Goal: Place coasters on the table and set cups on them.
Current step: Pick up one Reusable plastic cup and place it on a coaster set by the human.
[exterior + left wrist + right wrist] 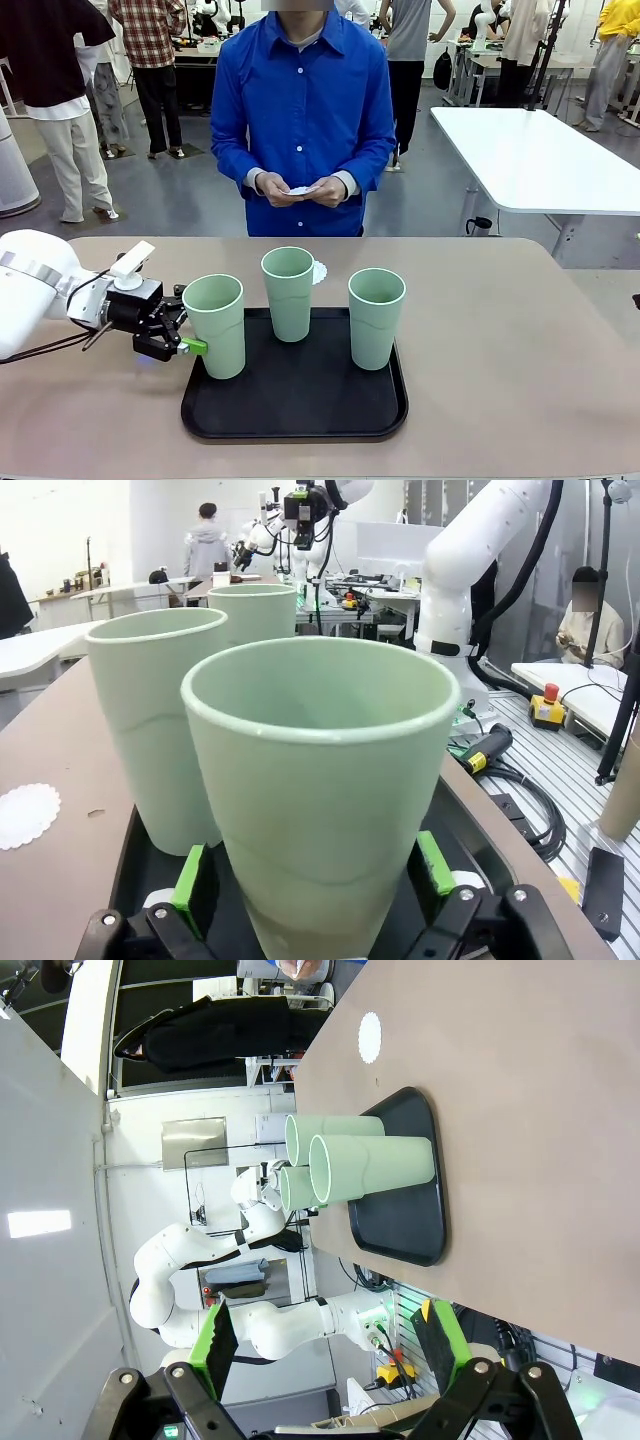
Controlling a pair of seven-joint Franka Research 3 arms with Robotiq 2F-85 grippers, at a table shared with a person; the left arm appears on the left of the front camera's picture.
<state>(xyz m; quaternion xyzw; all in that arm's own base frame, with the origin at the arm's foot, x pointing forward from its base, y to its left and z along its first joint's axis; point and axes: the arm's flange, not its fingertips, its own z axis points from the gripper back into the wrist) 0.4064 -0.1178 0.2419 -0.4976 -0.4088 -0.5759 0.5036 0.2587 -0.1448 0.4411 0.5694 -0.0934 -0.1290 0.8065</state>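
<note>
The nearest cup (320,780) stands upright between the fingers of the left gripper (312,878). The jaws are spread wide, with a green pad (190,875) just beside each flank of the cup's lower body; I cannot tell whether the pads touch it. The left wrist view gives that straddle. The front view shows one pad at the cup's near side, and the other finger is hidden behind the cup.

Beyond the fingertips stand a second cup (150,730) and, farther on, a third cup (255,605), all on the black tray (300,425) on the table (500,340). One coaster (25,815) lies flat on the table off to the gripper's side, beside the tray. In the front view it is half hidden behind the middle cup.

Across the table, the person's hands (300,188) hold a white sheet (300,190), too small to make out.

The right gripper (328,1338) hangs well apart from the tray, jaws apart and empty. Its view, rolled sideways, takes in the three cups, the tray and the coaster from afar.
</note>
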